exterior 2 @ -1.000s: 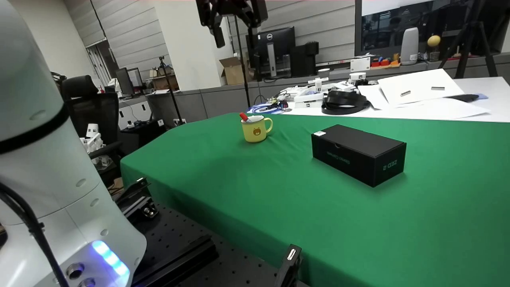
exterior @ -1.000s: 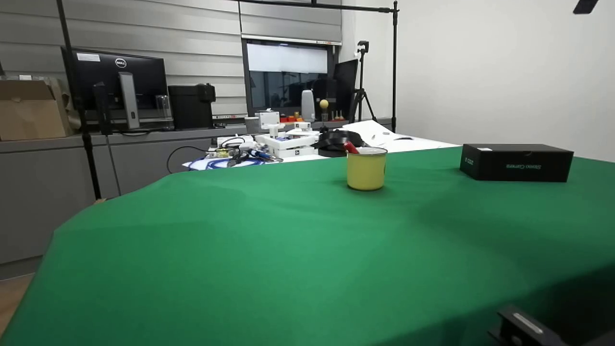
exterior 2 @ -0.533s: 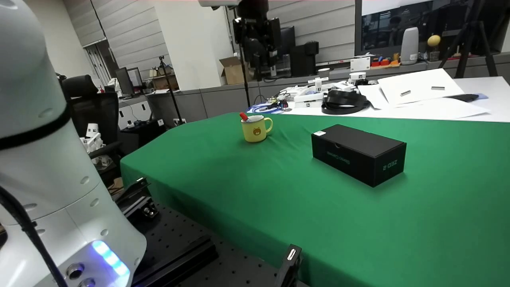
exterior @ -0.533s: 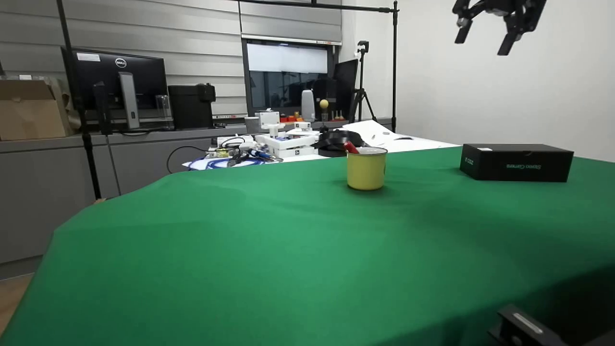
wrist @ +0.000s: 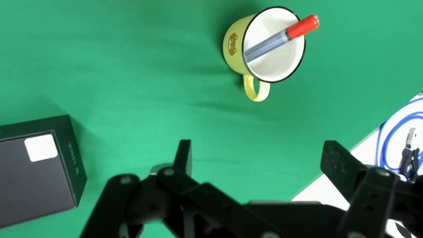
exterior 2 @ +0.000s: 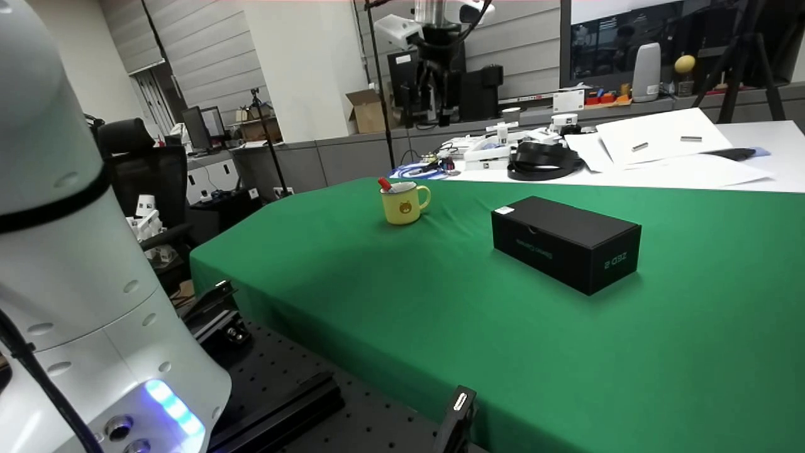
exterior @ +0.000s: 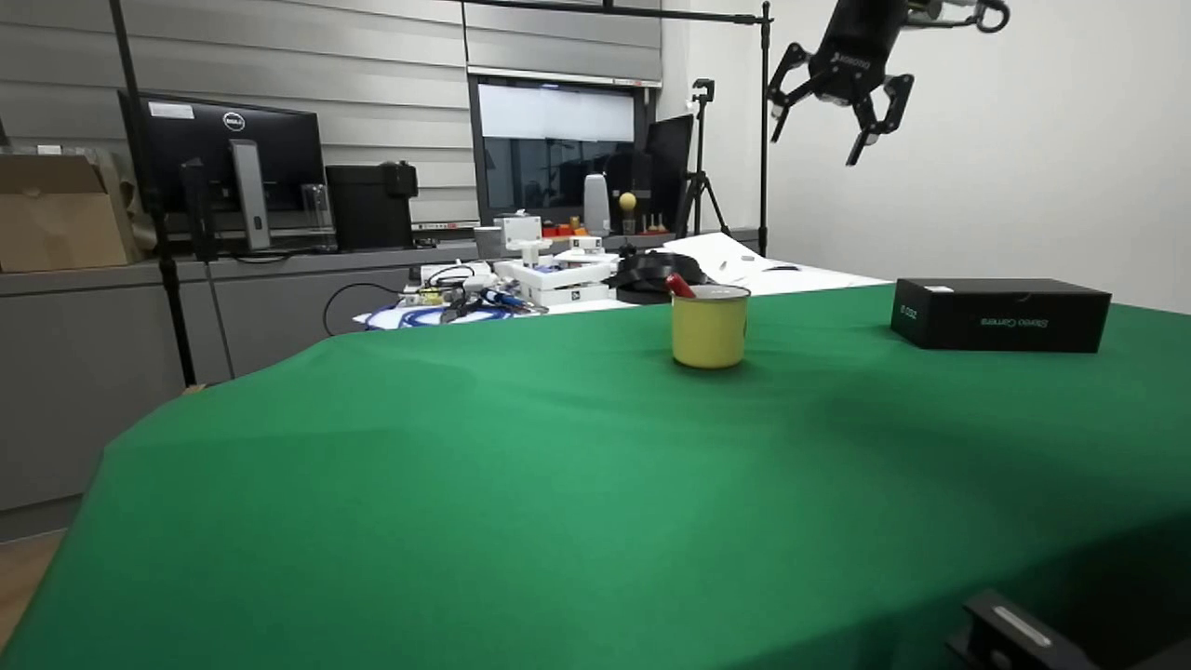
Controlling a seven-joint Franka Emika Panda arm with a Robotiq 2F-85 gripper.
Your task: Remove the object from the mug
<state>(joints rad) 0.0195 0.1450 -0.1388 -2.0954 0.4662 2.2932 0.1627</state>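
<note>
The yellow mug stands upright on the green cloth in both exterior views (exterior: 709, 337) (exterior 2: 400, 207). In the wrist view the mug (wrist: 236, 41) is at the upper right, its handle toward the gripper. A red-capped marker (wrist: 281, 38) leans inside it, its cap sticking out over the rim; the red cap also shows in both exterior views (exterior: 679, 286) (exterior 2: 384, 184). My gripper (exterior: 813, 152) is open and empty, high above the table. In the wrist view its fingers (wrist: 257, 143) are wide apart, with only cloth between them. It also shows in an exterior view (exterior 2: 440, 116).
A flat black box (exterior 2: 560, 248) lies on the green cloth (exterior 2: 352, 289), also seen at the wrist view's left edge (wrist: 33, 181). A white table (exterior 2: 780, 151) with papers, cables and a black coil (exterior 2: 544, 162) adjoins the cloth's far edge.
My gripper has come into view from the upper right in an exterior view, moving left and down toward the mug's side. It stays open. The mug, marker and box have not moved.
</note>
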